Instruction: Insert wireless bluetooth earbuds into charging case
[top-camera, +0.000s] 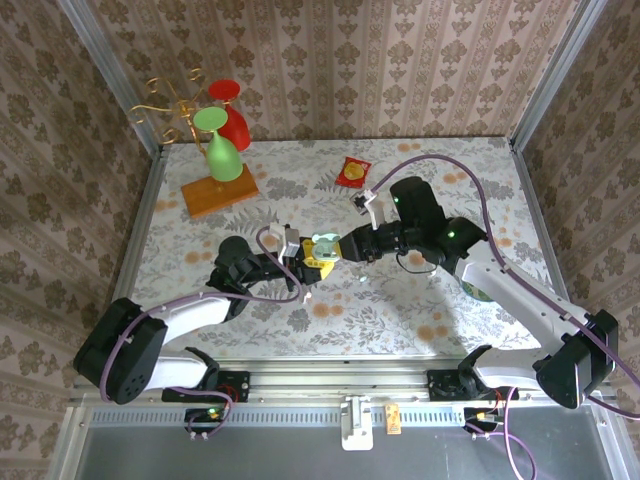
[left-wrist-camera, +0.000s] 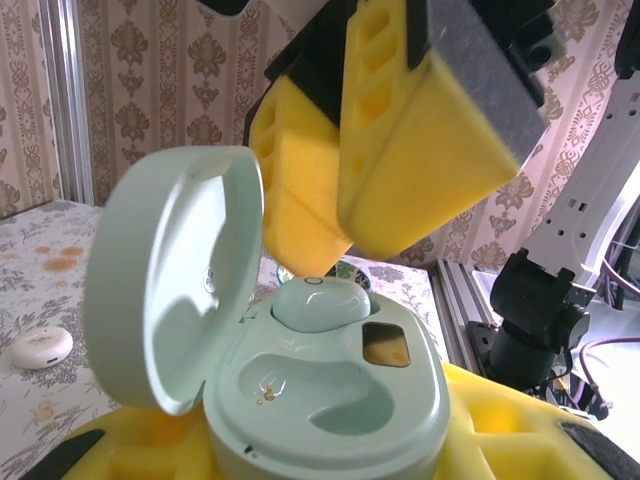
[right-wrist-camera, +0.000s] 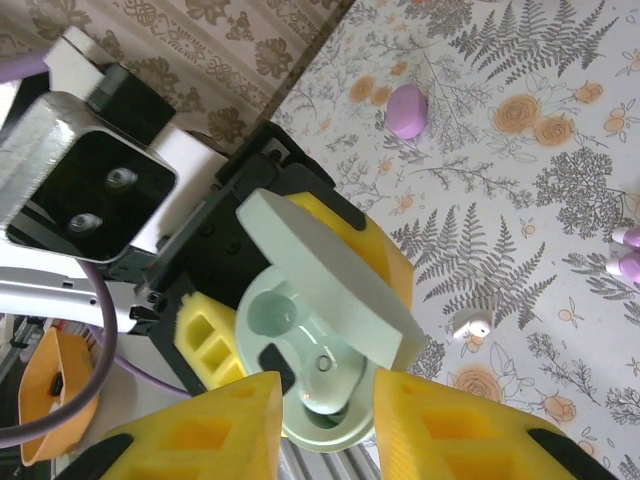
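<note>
In the top view the left claw (top-camera: 311, 263), just left of centre, pinches the mint-green case (top-camera: 325, 245) between its yellow pads and seems to hold it clear of the table (top-camera: 420, 330). In the left wrist view the lid (left-wrist-camera: 170, 290) stands open at the left of the frame. At centre a mint earbud (left-wrist-camera: 320, 303) lies in the far pocket, and the near pocket (left-wrist-camera: 300, 390) beside it is bare. The earbud looks a little proud of the rim, so it may not be fully home. In the right wrist view the right claw (right-wrist-camera: 325, 385) hangs directly over the case at the bottom of the frame. Its pads are slightly spread and pinch nothing. To do this step well, the right claw should probably lift straight up along the pocket's axis, so the foam does not drag the earbud out or bump the lid. If the earbud does sit high, a light press with one pad would settle it. The left claw should keep the case level and steady. Further right, a white earbud (right-wrist-camera: 470, 325) lies loose on the table, a likely pick for the bare pocket.
</note>
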